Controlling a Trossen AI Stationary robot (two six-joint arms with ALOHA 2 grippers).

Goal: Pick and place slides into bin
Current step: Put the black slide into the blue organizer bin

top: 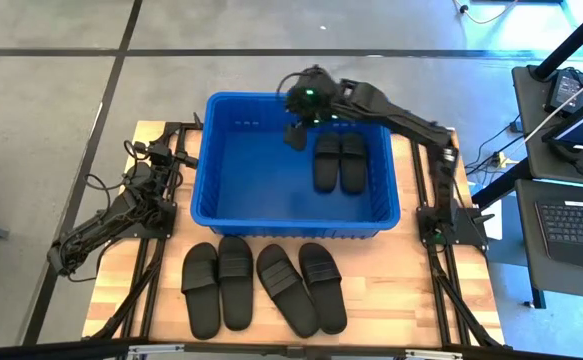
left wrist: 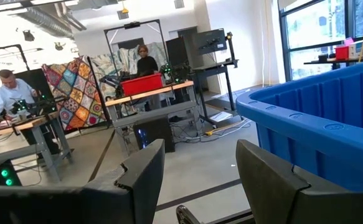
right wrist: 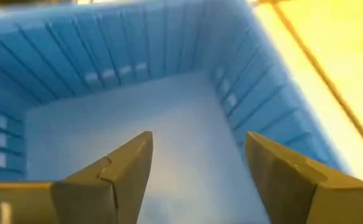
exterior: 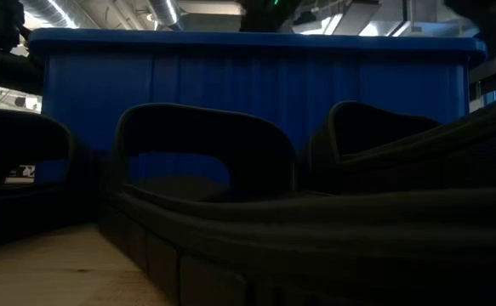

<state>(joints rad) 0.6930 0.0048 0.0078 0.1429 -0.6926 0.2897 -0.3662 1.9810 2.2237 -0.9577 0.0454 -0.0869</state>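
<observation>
The blue bin [top: 221, 190] stands at the table's middle and far side. Two black slides [top: 339, 160] lie side by side on its floor, toward its right wall. Several more black slides [top: 263, 285] lie soles down on the table in front of the bin; they fill the low view [exterior: 196, 161]. My right gripper [top: 297, 133] is open and empty over the bin's far part, left of the two slides inside; its wrist view [right wrist: 197, 168] shows bare bin floor. My left gripper [left wrist: 200, 180] is open and empty beside the bin's left wall, its arm folded at the table's left.
The bin's rim [left wrist: 306, 106] rises close beside my left gripper. The left part of the bin's floor [top: 251, 180] is bare. A desk with a laptop [top: 576, 225] stands right of the table. People work at benches [left wrist: 7, 93] in the room beyond.
</observation>
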